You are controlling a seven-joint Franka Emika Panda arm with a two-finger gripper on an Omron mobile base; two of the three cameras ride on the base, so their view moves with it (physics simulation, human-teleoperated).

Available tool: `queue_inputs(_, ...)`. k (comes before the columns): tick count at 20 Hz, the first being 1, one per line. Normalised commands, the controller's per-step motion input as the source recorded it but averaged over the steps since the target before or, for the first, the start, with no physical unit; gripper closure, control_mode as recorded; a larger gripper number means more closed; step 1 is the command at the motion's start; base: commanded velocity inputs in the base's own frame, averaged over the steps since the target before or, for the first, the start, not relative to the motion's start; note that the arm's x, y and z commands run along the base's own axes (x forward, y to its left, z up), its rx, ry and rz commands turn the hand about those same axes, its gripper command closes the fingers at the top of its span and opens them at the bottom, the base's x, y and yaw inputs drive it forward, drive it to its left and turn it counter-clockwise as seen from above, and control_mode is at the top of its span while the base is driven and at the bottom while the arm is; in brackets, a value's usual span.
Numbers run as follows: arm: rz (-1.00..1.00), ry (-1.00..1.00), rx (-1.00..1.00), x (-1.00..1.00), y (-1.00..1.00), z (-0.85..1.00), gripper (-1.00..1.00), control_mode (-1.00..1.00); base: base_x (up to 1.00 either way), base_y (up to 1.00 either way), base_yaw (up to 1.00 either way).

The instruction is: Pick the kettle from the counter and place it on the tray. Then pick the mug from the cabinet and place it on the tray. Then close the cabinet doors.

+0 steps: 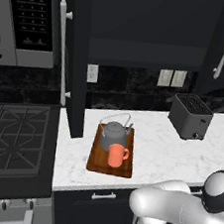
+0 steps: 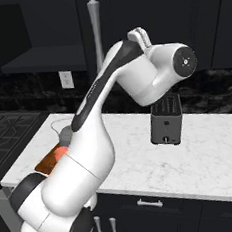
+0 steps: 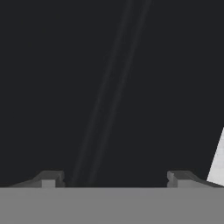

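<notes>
Flanking tray [image 1: 97, 163]: toaster [image 1: 190, 116], stove [image 1: 13, 136].

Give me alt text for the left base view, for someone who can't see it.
A dark grey kettle and an orange mug sit together on a wooden tray on a white marble counter. Above, the dark cabinet stands open; a toaster sits right.
</notes>
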Motion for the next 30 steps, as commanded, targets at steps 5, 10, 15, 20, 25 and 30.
queue_inputs(5, -0.15, 0.06, -0.05, 0.50, 0.74, -0.02, -1.00, -1.00, 0.00, 0.00, 0.00)
queue_inputs(10, -0.15, -0.02, 0.00, 0.37, 0.94, -0.01, -1.00, -1.00, 0.00, 0.00, 0.00)
queue_inputs(15, -0.19, -0.13, 0.01, 0.27, 0.93, 0.00, -1.00, -1.00, 0.00, 0.00, 0.00)
queue_inputs(20, -0.14, -0.13, 0.07, 0.47, 0.58, -0.01, -1.00, -1.00, 0.00, 0.00, 0.00)
queue_inputs(25, -0.01, 0.00, 0.20, 0.91, -0.01, 0.00, -1.00, -1.00, 0.00, 0.00, 0.00)
queue_inputs(30, 0.00, 0.01, 0.16, 0.96, -0.01, -0.02, -1.00, -1.00, 0.00, 0.00, 0.00)
